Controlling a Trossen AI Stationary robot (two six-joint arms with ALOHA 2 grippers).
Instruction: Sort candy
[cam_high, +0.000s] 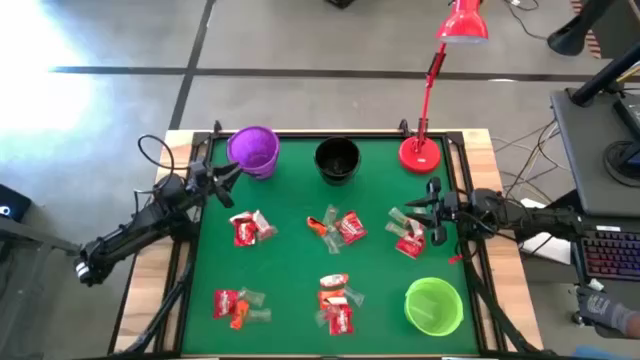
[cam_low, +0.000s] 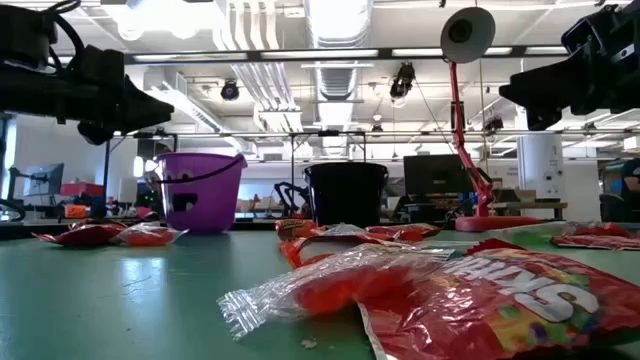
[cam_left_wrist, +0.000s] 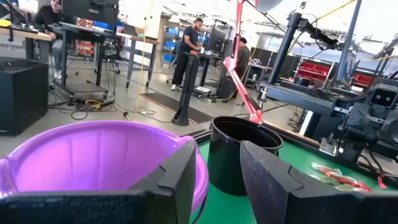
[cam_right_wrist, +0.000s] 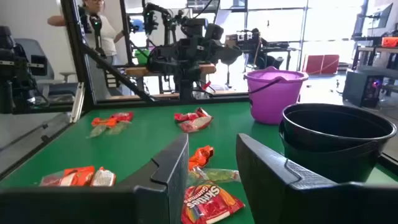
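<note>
We see the green table (cam_high: 290, 270) with a red desk lamp (cam_high: 422, 152) standing at its far right corner, just behind the right gripper (cam_high: 432, 205). Three cups sit on the mat: a purple cup (cam_high: 254, 150) close in front of the left gripper (cam_high: 228, 172), a black cup (cam_high: 337, 160) between the two grippers along the far edge, and a green cup (cam_high: 433, 305) well toward the near edge from the right gripper.

Our left gripper hangs above the far left of the table with its rim-side view filled by the purple cup; its fingers (cam_left_wrist: 180, 180) stand parted by a clear gap, and we see nothing between them. Our right gripper hangs above the right side of the table, its fingers (cam_right_wrist: 171, 171) likewise apart with an empty gap, holding nothing.

The candy lies scattered over the mat in small clusters. One cluster (cam_high: 408, 235) sits directly beside the right gripper, toward the table's middle. Another (cam_high: 340, 226) lies between the two grippers at mid-table. A third (cam_high: 248, 228) rests just nearward of the left gripper. Two more clusters, (cam_high: 238, 305) and (cam_high: 335, 300), lie well apart from both grippers along the near edge. The wrappers are mostly red, with some orange and clear cellophane.
</note>
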